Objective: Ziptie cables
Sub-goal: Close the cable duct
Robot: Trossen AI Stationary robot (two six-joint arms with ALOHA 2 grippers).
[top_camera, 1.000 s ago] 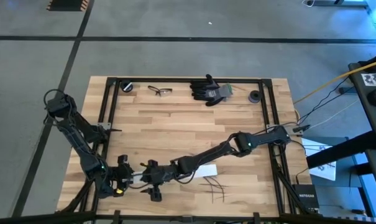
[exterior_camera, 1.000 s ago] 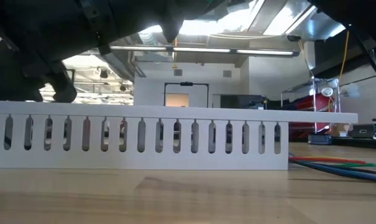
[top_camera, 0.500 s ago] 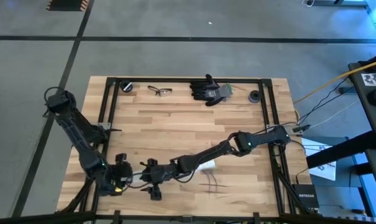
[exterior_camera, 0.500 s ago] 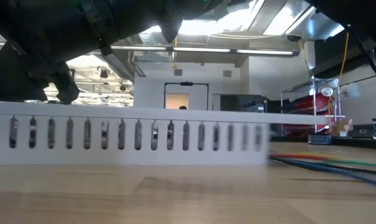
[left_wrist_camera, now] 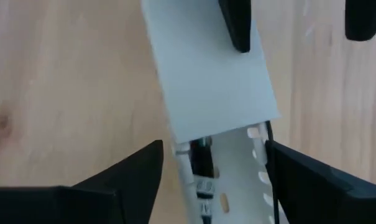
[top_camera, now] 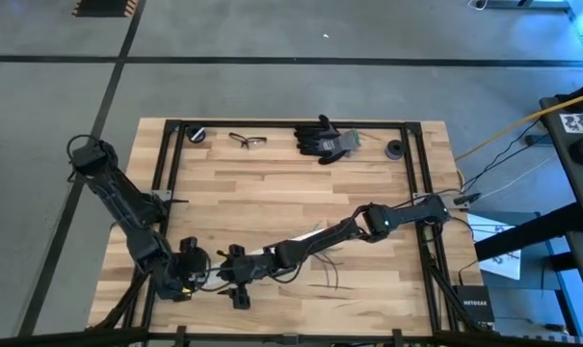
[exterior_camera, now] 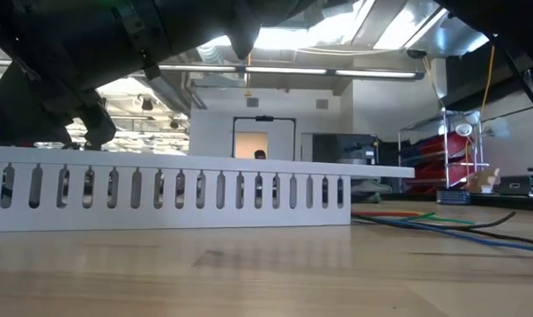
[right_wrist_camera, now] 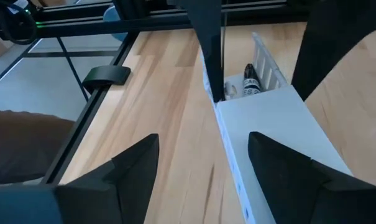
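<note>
Here the left gripper [left_wrist_camera: 212, 171] stands partly open, straddling the end of the white duct [left_wrist_camera: 209, 81], not gripping it. The right gripper [right_wrist_camera: 203, 165], also spread, has one finger over the same duct and the other off to its side. The cables [top_camera: 331, 281] lie on the table [top_camera: 272, 183] just beside the right arm. Best to steady the duct before going for the cables.

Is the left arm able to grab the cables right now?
Probably not easily. The cables lie loose beyond the right arm, which crosses between them and the left end effector. That one sits open over the duct.
</note>
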